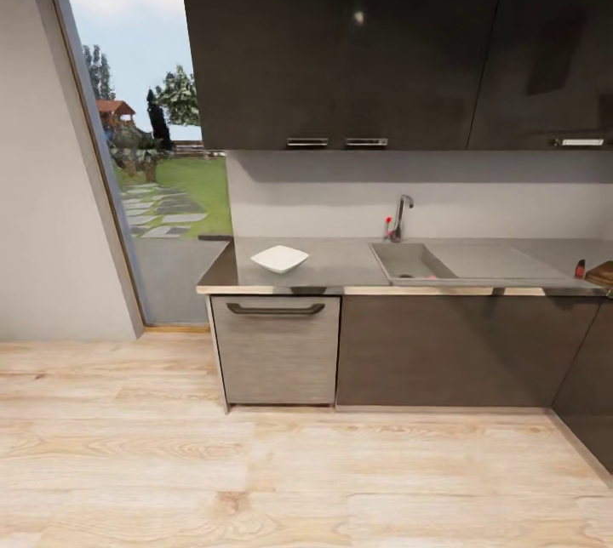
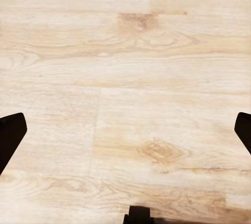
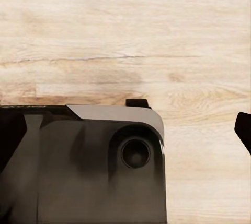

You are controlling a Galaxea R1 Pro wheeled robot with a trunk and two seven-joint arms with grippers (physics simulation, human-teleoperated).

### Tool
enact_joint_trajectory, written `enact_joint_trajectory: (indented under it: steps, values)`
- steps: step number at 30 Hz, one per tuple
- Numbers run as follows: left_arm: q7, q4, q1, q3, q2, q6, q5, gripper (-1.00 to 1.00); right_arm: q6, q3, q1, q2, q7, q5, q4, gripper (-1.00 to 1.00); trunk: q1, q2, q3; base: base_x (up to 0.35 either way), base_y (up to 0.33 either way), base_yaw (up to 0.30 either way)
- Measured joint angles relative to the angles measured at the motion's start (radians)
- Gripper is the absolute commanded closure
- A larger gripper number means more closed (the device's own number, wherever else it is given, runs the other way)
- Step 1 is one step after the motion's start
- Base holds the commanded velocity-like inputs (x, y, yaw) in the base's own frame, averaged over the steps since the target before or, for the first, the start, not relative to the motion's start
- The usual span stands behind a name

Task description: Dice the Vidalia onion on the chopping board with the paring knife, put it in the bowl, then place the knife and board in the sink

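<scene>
Still well short of the countertop (image 1: 340, 263). Left gripper (image 2: 125, 130) spread wide over bare floor (image 2: 125, 51), empty; right gripper (image 3: 128, 130) likewise spread. Vidalia onion (image 1: 426, 276) far ahead in sink (image 1: 409, 263), barely visible. Risk: base clipping cabinets (image 1: 451, 348) on approach.

White bowl (image 1: 279, 259) on a glossy grey bench (image 1: 340, 263); grey sink (image 1: 409, 260) with a chrome tap (image 1: 400, 216) and red knob; dark cabinets (image 1: 383, 37); pale wood-grain floor (image 1: 255, 471).

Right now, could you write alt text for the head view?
A grey countertop holds a white bowl left of a steel sink with a faucet. Dark cabinets hang above; wood floor lies in front.
</scene>
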Motion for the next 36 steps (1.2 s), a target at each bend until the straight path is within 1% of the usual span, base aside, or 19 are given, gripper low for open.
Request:
enact_joint_trajectory:
  steps: [36]
  values:
    - [0.0,0.001,0.0,-0.001,0.0,0.0,0.0,-1.0,0.0,0.001,0.0,0.0,0.0,0.0,0.0,-1.0,-0.138,0.252,0.113,0.0,0.0,0.0]
